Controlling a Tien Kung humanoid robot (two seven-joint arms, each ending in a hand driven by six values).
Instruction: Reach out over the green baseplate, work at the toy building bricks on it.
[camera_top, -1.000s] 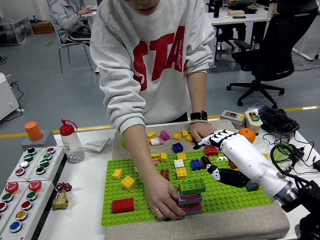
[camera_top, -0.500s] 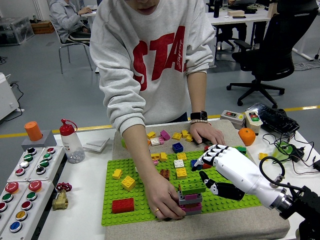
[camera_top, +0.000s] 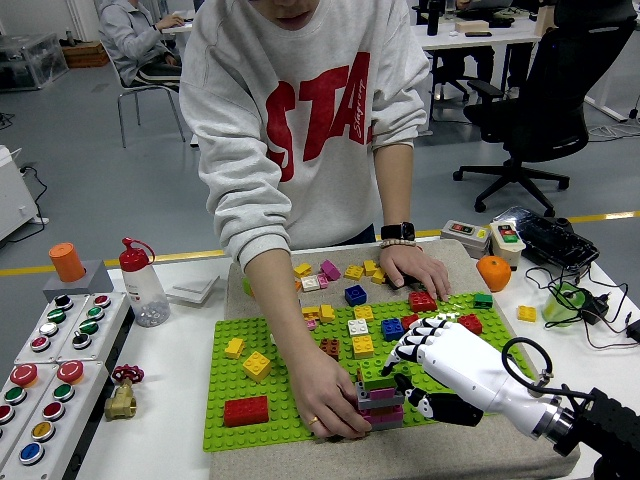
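My right hand (camera_top: 415, 370) has drawn back onto the stack (camera_top: 382, 397) at the baseplate's (camera_top: 240, 385) near edge, fingers closing around its green top; a person's hand (camera_top: 335, 400) steadies it, so pulling can begin.

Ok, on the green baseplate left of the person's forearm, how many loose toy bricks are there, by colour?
Yellow plastic toy bricks: 2
Red plastic toy brick: 1
Total: 3, all sitting apart on the green studded baseplate, left of the person's forearm.
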